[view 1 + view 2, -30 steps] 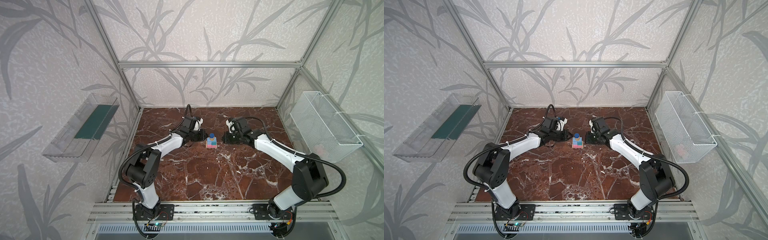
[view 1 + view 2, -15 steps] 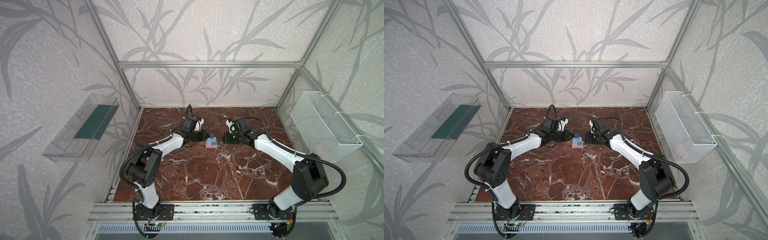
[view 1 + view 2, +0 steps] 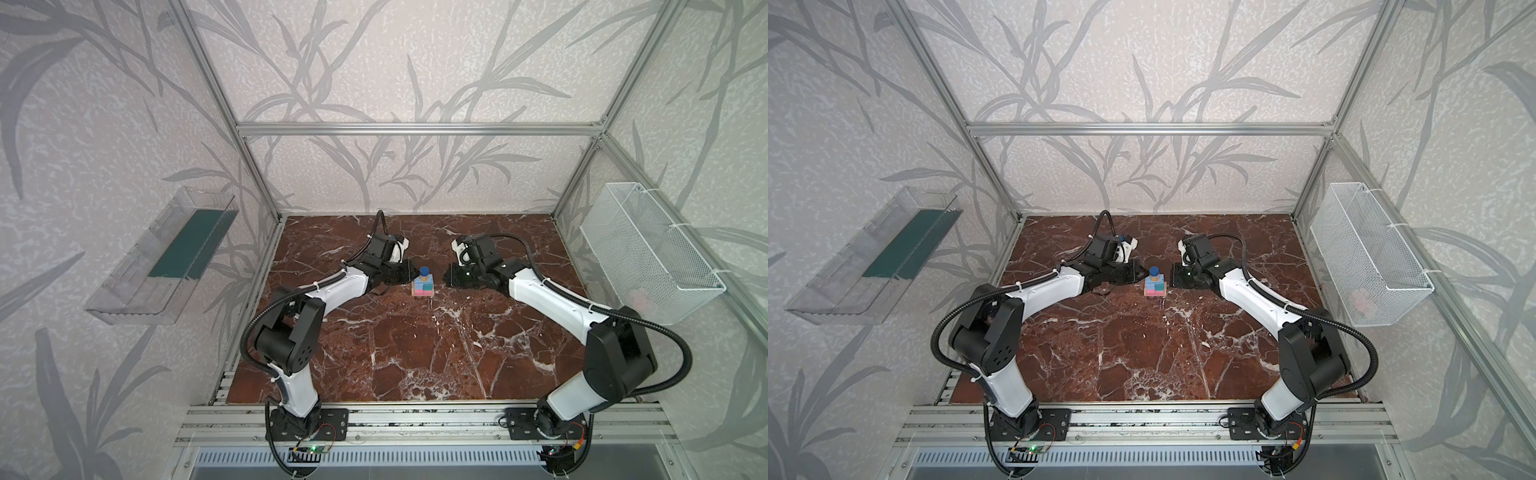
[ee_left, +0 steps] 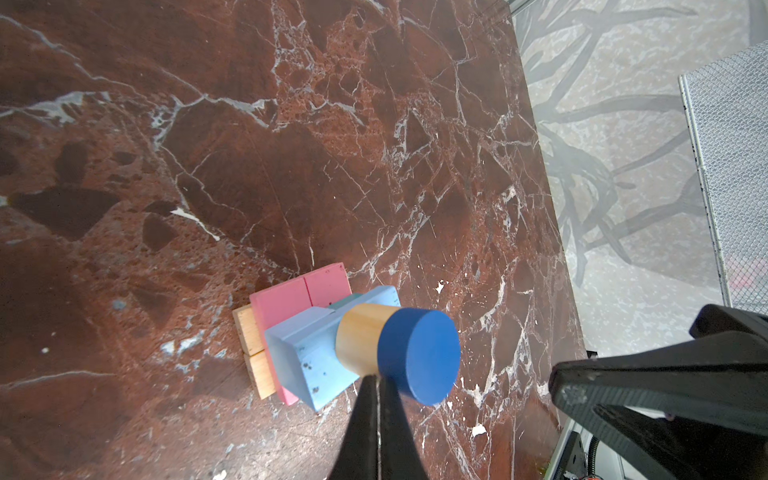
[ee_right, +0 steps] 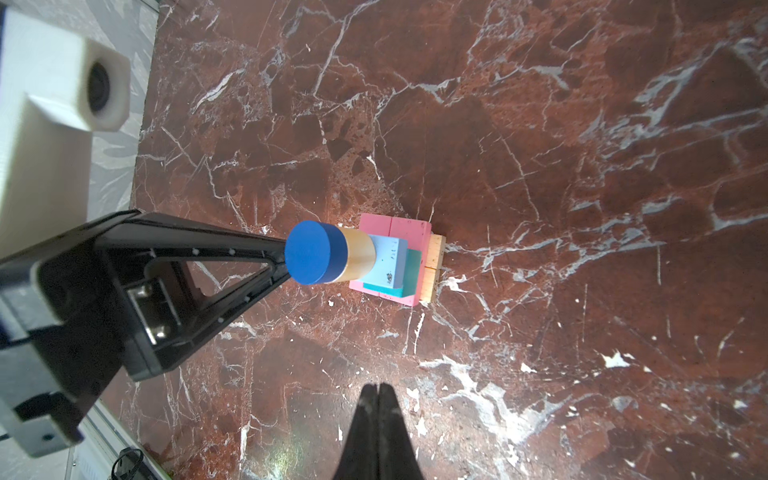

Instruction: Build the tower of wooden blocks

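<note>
Tower (image 3: 423, 284) stands on worktop (image 3: 415, 340), dark blue cylinder (image 4: 419, 357) topmost. Left pincer (image 4: 377, 380) and right pincer (image 5: 378, 390) flank it, both closed, holding nothing.

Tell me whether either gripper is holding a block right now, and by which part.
Nothing is held: the left gripper and the right gripper are both shut empty, either side of the tower.

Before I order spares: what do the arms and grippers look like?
The left arm and right arm have white shells, black joints and black corrugated cables alongside. The left gripper and right gripper have black triangular open-frame fingers tapering to tips. A white camera housing sits at each wrist.
</note>
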`<control>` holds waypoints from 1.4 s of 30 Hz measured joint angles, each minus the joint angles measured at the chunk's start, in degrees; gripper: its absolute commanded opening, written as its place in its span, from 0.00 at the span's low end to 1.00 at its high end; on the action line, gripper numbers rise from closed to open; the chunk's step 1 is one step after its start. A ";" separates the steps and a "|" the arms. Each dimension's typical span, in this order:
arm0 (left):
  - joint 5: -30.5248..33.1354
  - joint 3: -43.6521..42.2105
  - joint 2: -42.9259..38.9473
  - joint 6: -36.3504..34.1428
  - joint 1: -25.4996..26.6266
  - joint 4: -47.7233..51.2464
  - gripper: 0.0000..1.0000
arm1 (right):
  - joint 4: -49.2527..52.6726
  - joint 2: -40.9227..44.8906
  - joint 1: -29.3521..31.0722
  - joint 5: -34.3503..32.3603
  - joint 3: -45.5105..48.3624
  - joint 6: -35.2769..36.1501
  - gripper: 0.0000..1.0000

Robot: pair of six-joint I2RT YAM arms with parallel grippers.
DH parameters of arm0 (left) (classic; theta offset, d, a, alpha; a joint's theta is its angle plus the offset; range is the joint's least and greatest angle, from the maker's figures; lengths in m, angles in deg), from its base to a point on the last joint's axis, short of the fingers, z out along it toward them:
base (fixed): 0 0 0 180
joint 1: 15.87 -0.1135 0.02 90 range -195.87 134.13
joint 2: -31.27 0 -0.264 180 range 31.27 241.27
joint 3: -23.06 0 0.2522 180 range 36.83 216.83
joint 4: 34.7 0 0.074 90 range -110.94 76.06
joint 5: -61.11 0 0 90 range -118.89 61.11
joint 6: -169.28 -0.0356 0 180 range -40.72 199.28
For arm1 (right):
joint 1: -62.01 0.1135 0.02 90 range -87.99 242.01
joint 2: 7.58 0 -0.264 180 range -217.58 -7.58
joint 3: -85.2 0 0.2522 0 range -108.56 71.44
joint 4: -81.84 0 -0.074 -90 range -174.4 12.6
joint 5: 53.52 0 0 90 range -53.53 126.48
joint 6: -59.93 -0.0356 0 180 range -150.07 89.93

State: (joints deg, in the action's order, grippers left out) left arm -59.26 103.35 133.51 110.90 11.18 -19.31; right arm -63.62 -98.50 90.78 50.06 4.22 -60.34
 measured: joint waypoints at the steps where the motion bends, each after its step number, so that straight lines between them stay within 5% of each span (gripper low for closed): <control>1: 0.02 0.00 0.02 0.00 0.00 0.00 0.00 | -0.02 0.00 0.00 0.00 0.02 0.00 0.00; 22: 2.73 0.00 -2.75 -1.73 0.00 3.15 0.00 | 0.02 1.88 -0.09 -0.04 1.53 0.02 0.00; 35: 11.78 -2.56 -21.46 -7.17 -0.11 10.12 0.00 | 1.86 12.44 -3.52 -1.14 3.76 0.74 0.00; 38: 16.17 -3.54 -26.58 -8.66 -0.20 12.37 0.02 | 2.84 16.00 -5.46 -1.11 3.76 1.66 0.08; 42: 22.73 -6.14 -33.57 -10.67 -0.72 15.41 0.20 | 4.39 20.37 -8.15 -1.42 4.96 3.28 0.54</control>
State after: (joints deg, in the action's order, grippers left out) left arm -36.53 97.21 99.94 100.23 10.46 -3.90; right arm -59.23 -78.13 82.63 48.64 9.18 -57.06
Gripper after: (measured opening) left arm 0.124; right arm 0.360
